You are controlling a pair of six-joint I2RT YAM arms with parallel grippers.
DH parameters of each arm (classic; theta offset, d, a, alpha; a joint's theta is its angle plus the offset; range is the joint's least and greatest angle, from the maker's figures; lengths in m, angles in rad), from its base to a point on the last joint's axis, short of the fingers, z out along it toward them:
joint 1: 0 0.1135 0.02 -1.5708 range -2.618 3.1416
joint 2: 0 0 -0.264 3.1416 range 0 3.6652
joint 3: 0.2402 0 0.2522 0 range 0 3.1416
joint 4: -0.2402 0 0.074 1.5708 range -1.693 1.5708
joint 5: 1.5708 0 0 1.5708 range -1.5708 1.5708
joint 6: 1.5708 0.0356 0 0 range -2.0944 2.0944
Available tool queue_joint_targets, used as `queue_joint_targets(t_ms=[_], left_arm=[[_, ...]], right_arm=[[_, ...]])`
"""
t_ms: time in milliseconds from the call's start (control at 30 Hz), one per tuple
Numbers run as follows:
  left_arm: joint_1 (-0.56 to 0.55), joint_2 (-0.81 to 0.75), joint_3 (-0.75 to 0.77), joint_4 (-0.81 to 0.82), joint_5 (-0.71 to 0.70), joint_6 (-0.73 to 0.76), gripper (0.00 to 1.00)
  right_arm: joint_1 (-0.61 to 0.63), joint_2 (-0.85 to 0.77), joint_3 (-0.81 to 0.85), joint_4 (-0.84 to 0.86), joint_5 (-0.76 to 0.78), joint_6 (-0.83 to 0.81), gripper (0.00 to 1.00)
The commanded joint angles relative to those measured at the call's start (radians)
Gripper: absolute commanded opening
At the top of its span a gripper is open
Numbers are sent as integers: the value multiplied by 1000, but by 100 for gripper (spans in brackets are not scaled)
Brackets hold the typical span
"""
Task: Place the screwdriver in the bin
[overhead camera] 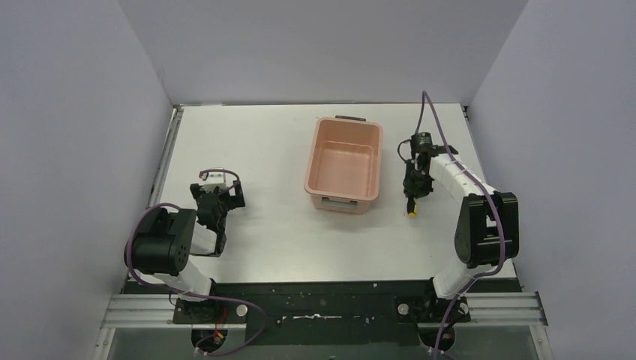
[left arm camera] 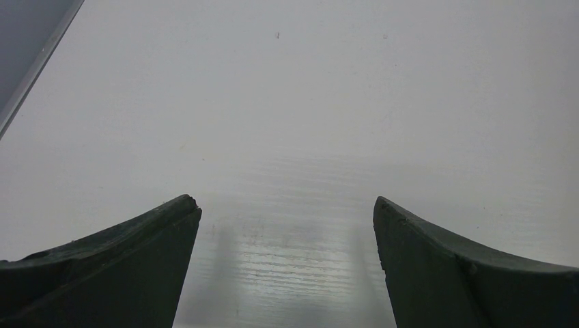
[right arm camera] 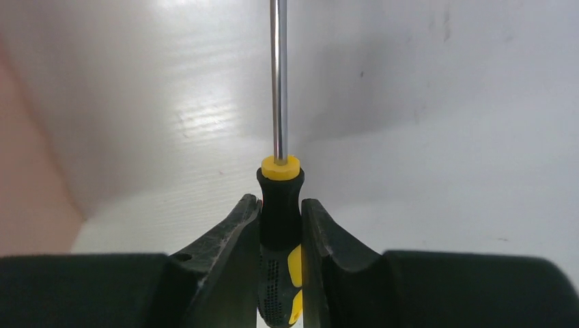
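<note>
The salmon-pink bin (overhead camera: 343, 159) stands empty at the middle of the table, its dark clip on the far short end. My right gripper (overhead camera: 415, 184) is just right of the bin and is shut on the screwdriver (overhead camera: 412, 211). In the right wrist view the fingers (right arm camera: 235, 229) clamp the black-and-yellow handle (right arm camera: 280, 198), and the thin metal shaft (right arm camera: 277, 75) points away over the white table. The bin's pink wall (right arm camera: 20, 178) shows at the left edge there. My left gripper (overhead camera: 217, 196) is open and empty at the left, its jaws wide apart over bare table (left arm camera: 283, 205).
Grey walls close the table on the left, back and right. A metal rail (overhead camera: 171, 142) runs along the left edge. The arm bases sit on a black strip (overhead camera: 322, 296) at the near edge.
</note>
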Motion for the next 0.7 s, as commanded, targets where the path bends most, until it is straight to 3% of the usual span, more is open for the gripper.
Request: queue_joint_targets(t_ms=[0, 133, 267, 467, 667], left_arm=[[4, -6, 22, 58, -4, 8, 97], [4, -6, 22, 58, -3, 8, 97], [4, -7, 22, 59, -3, 8, 97], [4, -6, 22, 58, -4, 8, 97], [4, -7, 22, 58, -3, 9, 97]], right_arm=[[-4, -17, 311, -222, 73, -23, 0], [-2, 32, 583, -414, 173, 7, 0], [58, 67, 795, -437, 86, 70, 0], [299, 85, 838, -169, -68, 167, 0], [391, 165, 794, -105, 35, 193, 0]])
